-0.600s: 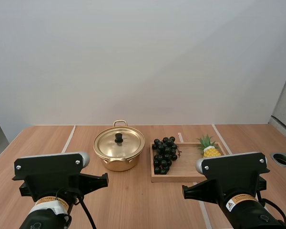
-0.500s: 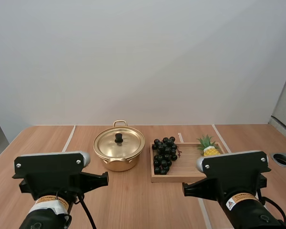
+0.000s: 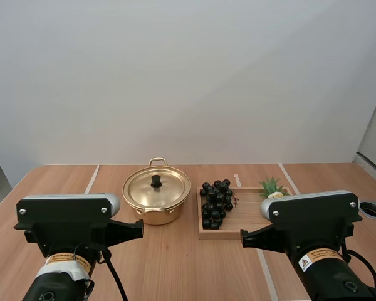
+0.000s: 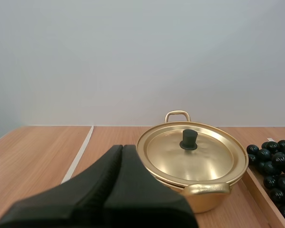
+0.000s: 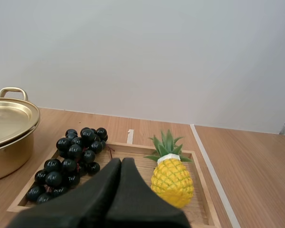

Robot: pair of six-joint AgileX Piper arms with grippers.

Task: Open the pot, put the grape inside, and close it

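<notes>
While fully closed, left gripper (image 4: 122,148) and right gripper (image 5: 121,161) hold nothing

No wording can be read; a yellow-banded label (image 3: 64,258) wraps my left arm (image 3: 62,219) at 7 o'clock in the high view, its print too small to make out; a white label (image 3: 318,256) on my right arm (image 3: 313,216) at 5 o'clock bears a warning-triangle sign, its print likewise illegible.

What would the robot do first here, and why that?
Probably open the left tool and reach toward the black knob: the lid sits on the pot, that tool is shut short of it, and the grapes lie on the tray.
</notes>
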